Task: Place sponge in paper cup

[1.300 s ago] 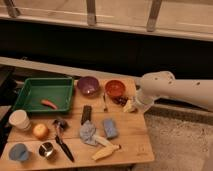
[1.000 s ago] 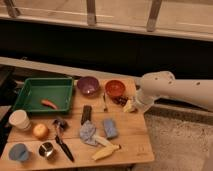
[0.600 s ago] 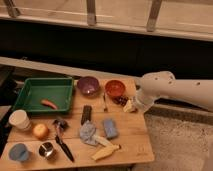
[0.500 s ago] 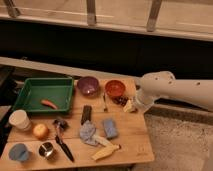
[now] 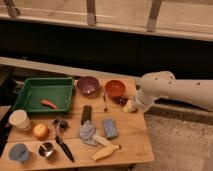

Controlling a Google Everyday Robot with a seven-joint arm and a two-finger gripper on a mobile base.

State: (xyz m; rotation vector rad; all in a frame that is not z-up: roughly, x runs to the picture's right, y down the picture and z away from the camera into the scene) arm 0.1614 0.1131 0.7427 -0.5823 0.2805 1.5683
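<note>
At the left edge of the table stands the one paper cup, upright with its mouth open. Below it sit two smaller cups, a blue cup and a metal cup, and there is a single orange. Two bowls sit at the upper middle, the purple bowl and the red bowl.

The one sponge lies flat at lower centre, just beside the one grey rag. It is probably light, soft and squashy, so a pinch across its short sides, kept clear of the rag, should hold it. It may need squeezing to fit into the cup.

At the right, the gripper hovers over the table's edge, its jaws apart and empty.
</note>
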